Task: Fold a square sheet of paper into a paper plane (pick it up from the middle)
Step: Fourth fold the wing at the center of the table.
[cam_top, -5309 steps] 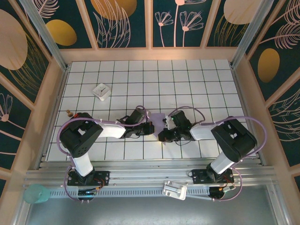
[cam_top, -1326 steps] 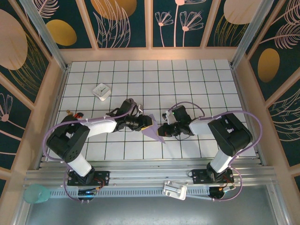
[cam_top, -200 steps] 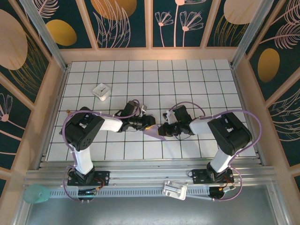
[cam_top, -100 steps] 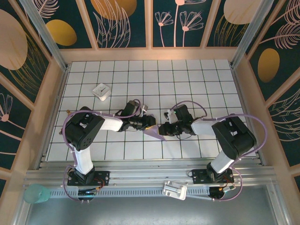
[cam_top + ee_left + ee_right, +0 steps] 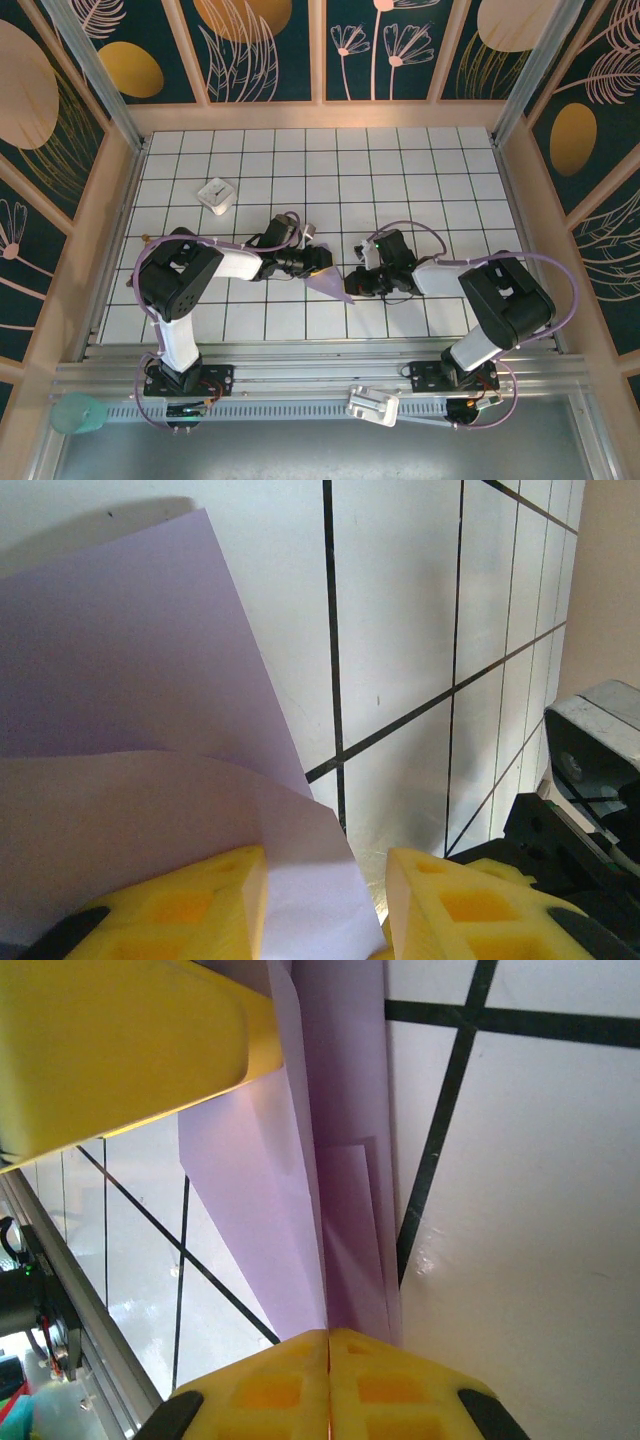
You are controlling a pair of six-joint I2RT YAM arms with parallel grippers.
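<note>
The white tiled table [image 5: 400, 170] fills the middle of the overhead view. The left arm [image 5: 180, 285] and right arm [image 5: 505, 300] reach inward and meet just below centre, at the paper plane [image 5: 330, 284] – a partly folded lavender wedge lying on the tiles. The left gripper [image 5: 325, 880] has its yellow fingers apart, with a paper flap between them. The right gripper [image 5: 328, 1345] is closed tip to tip – the centre crease runs into its seam. A small white block [image 5: 215, 194] sits at upper left.
</note>
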